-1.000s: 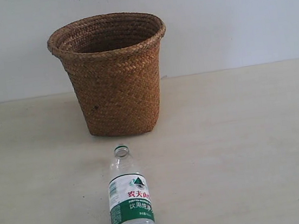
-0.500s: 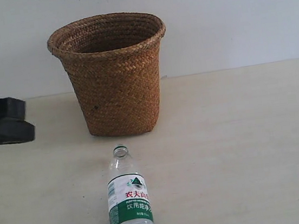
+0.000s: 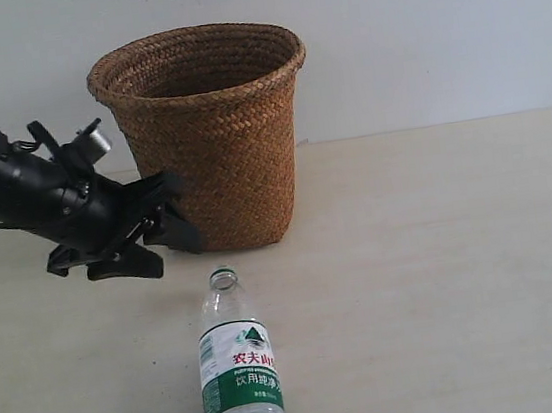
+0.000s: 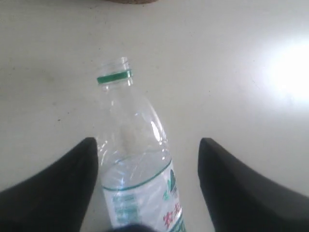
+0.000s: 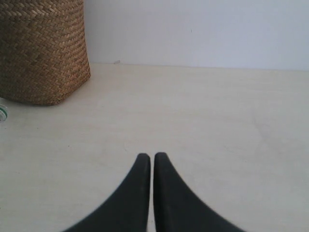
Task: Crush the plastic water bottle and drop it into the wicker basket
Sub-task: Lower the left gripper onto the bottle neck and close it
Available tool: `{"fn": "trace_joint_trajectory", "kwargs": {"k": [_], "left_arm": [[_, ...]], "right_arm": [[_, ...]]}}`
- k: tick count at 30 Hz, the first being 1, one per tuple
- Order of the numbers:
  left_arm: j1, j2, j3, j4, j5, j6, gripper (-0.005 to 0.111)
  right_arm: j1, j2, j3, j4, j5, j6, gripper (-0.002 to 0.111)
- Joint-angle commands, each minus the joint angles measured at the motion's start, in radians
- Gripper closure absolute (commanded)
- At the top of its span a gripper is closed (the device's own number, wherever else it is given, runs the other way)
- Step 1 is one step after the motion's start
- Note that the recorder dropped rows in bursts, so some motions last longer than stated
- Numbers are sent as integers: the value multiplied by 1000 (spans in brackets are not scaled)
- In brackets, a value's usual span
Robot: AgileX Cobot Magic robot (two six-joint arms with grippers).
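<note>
The plastic water bottle lies capless on its side near the table's front edge, its white-and-green label with red characters facing the exterior view. Behind it stands the wicker basket, tall and brown with a rolled rim. My left gripper hangs open above the table, up and to the left of the bottle's neck, in front of the basket's lower left. In the left wrist view the bottle shows between the spread fingers of that gripper. My right gripper is shut and empty; the basket stands far off from it.
A pale wooden table carries everything, with a white wall behind. The right arm does not show in the exterior view. A sliver of the bottle's neck ring peeks in at the right wrist view's edge.
My left arm has swung in from the left edge toward the middle, ending beside the basket above the bottle's neck. The bottle and basket have not moved.
</note>
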Motion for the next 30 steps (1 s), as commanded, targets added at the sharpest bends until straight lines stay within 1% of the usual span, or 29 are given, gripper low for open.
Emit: {"fn": "trace_joint_trajectory", "kwargs": {"k": [1,5,8,11,16,23,30], "left_arm": [[-26,96,-71,-34,-4,25,50],[-53,171,-133,-34,-6,25,50],[-60,236,-175,-26,-8,20,50],[-60,257,-184,-10,-20,20,50],[-60,259,-184,105,-72,-65,50],[-75,302,-187,91,-130,-46,50],[-75,337,-220,85,-120,-46,50]], "right_arm": [[-3,-6,4,-7,-1,-2,108],[-3,-6,4,-7,-1,-2,108],[-3,-6,4,-7,-1,-2,108],[-3,-6,4,-7,-1,-2,108],[-3,-6,4,-7,-1,-2,108],[-3,-6,4,-7,-1,-2,108],[-3,-6,4,-7,-1,-2,108]]}}
